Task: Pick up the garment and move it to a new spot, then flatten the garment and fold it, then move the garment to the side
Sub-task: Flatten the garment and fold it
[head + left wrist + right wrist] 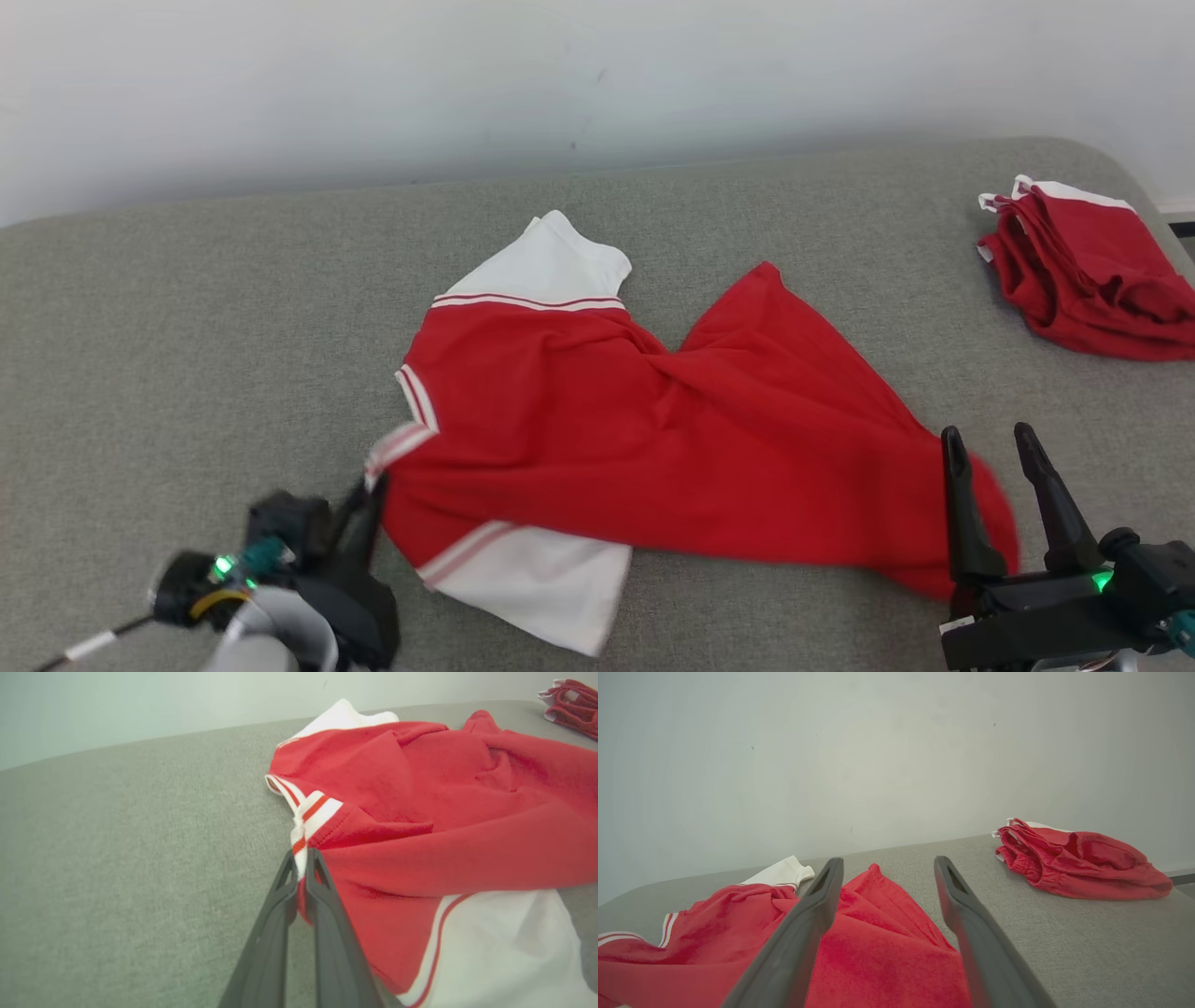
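The garment point(653, 439) is a red shirt with white sleeves and striped trim, lying crumpled across the middle of the grey padded surface point(187, 355). My left gripper point(369, 499) is at its left edge, shut on the striped collar trim point(301, 851), which sticks up between the fingertips in the left wrist view. My right gripper point(990, 443) stands open at the shirt's lower right end; its left finger point(962, 504) overlaps the red hem, with red cloth point(878, 952) lying below and between the fingers in the right wrist view.
A second red garment point(1088, 271) with white trim lies bunched at the far right of the surface, also seen as a red heap point(1078, 865) in the right wrist view. A pale wall point(597, 84) runs along the back edge.
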Available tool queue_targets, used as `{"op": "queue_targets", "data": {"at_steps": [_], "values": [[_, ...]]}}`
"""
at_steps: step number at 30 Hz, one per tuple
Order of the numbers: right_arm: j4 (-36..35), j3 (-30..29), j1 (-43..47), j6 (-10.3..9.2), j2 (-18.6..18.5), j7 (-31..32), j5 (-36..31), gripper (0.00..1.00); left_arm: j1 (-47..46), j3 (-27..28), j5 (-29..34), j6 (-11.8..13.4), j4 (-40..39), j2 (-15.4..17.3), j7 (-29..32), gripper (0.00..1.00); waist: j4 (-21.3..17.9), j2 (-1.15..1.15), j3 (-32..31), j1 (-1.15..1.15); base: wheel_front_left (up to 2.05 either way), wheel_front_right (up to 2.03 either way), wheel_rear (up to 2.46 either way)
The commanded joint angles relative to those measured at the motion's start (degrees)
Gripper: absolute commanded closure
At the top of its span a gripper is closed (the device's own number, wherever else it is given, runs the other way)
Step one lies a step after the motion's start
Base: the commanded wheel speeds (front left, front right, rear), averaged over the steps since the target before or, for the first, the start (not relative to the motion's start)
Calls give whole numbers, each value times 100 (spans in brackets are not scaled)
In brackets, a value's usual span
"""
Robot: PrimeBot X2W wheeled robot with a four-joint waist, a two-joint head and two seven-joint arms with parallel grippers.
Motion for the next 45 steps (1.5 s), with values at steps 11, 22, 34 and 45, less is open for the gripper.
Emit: {"op": "queue_targets", "data": {"at_steps": [11,22,34,45], "values": [[93,-300,-311,-15,-15,-25,-151,0,-1077,476,-50,81,25,733,-147,100,-295,0,214,0,0,0,0],[221,-343,-320,-15,56,-25,-216,0,-1330,445,-59,49,671,770,-633,0,-369,0,200,0,0,0,0],[130,-327,-91,-15,75,-26,-255,0,-429,868,-51,391,-193,505,-1103,0,31,0,-279,0,0,0,0],[108,-382,108,-15,73,-26,-254,0,1322,1675,489,612,-2478,-250,-1099,0,339,0,-441,0,0,0,0]]}}
